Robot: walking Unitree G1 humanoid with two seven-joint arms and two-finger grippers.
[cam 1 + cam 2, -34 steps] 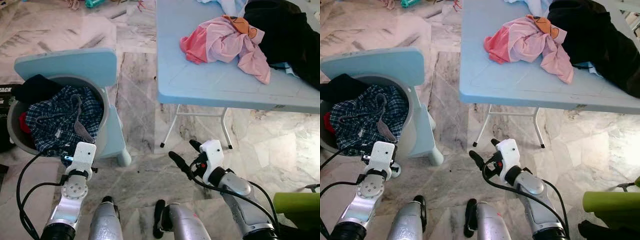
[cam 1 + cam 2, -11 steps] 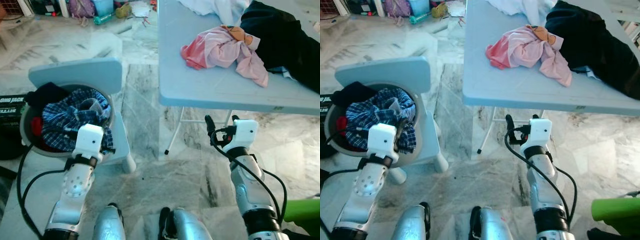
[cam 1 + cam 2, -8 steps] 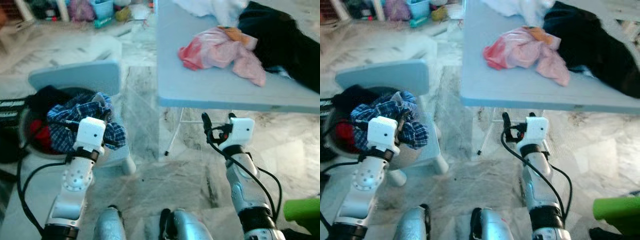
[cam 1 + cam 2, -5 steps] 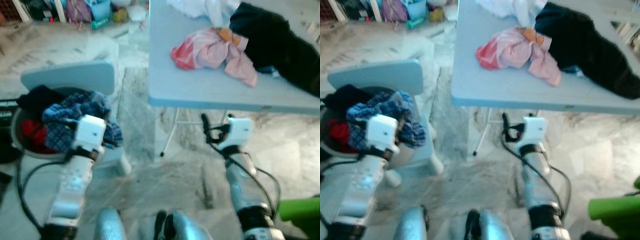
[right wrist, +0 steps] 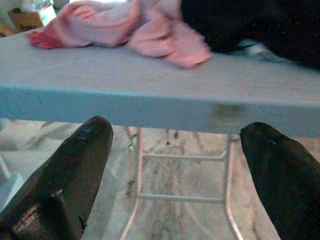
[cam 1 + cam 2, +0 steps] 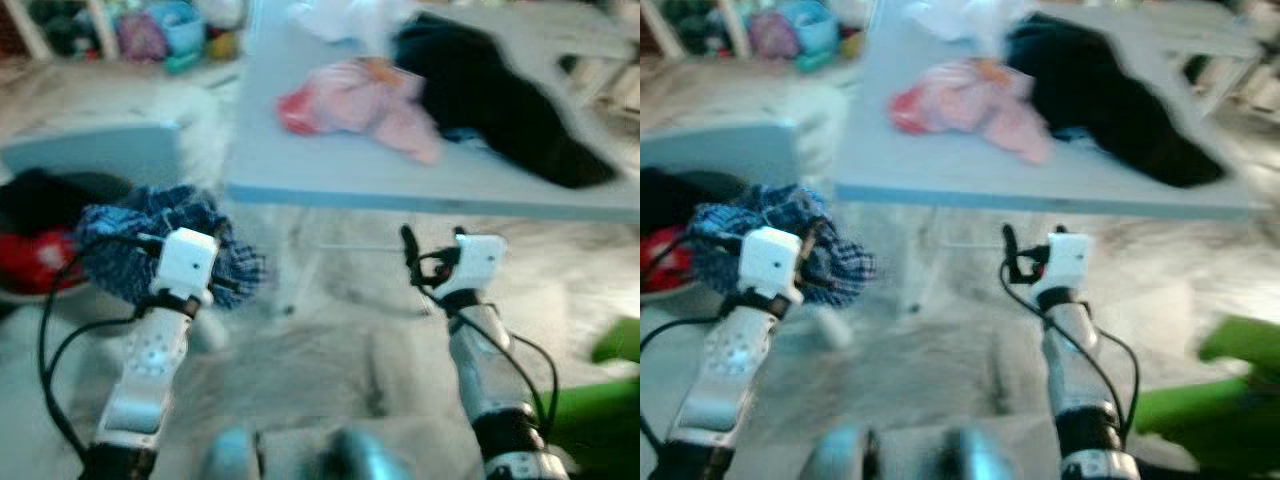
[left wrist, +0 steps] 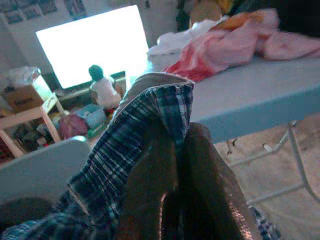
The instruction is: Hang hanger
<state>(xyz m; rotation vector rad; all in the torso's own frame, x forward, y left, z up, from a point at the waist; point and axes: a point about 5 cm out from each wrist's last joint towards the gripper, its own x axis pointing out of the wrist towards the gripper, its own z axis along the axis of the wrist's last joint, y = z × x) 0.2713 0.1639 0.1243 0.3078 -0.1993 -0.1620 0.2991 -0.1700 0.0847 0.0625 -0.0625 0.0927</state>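
Observation:
A blue plaid shirt hangs bunched from my left gripper, which is shut on a fold of it just right of the laundry basket. In the left wrist view the cloth is pinched between both dark fingers. My right gripper is open and empty, held level just in front of the light blue table's front edge. The right wrist view has its two fingers wide apart below that edge. The head views are blurred.
A pink garment, a black garment and white cloth lie on the table. The basket holds red and dark clothes and rests on a small blue chair. A green object lies on the marble floor at the right.
My left gripper has lifted the plaid shirt out of the basket and carried it rightward. The right gripper has risen toward the table edge. The camera has shifted and blurred.

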